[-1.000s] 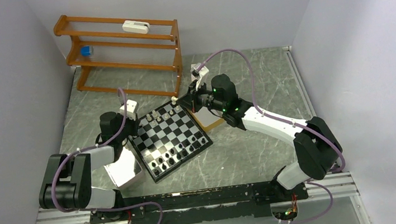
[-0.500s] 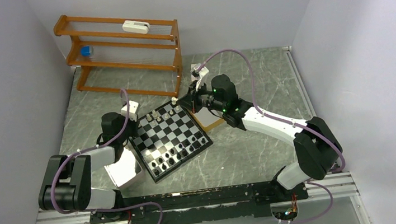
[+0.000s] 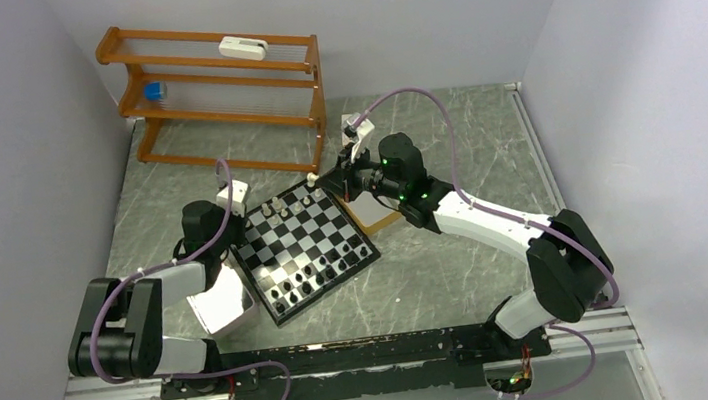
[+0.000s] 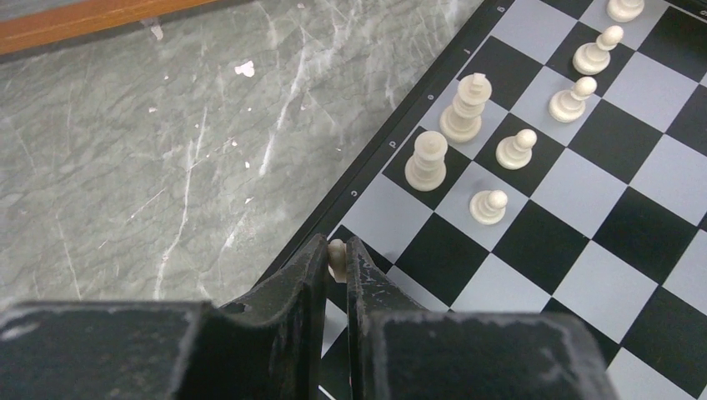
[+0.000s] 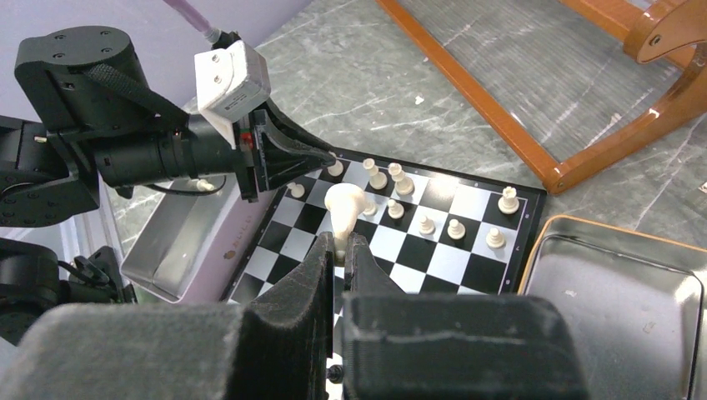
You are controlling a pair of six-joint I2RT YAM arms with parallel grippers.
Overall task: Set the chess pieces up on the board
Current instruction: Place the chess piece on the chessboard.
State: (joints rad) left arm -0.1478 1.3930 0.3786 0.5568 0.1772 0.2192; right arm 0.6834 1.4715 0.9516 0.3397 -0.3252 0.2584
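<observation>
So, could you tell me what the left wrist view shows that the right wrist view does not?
Left wrist only: the border letters, and a clear look at the small white piece pinched by the left fingers at the edge of the board. Right wrist only: a round-headed white piece in the right fingers, a metal tray, the wooden rack. Both: the board with white pieces standing.

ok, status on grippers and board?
Left gripper shut on one white piece at board edge. Right gripper shut on second white piece near board. Nothing blocking seen.
</observation>
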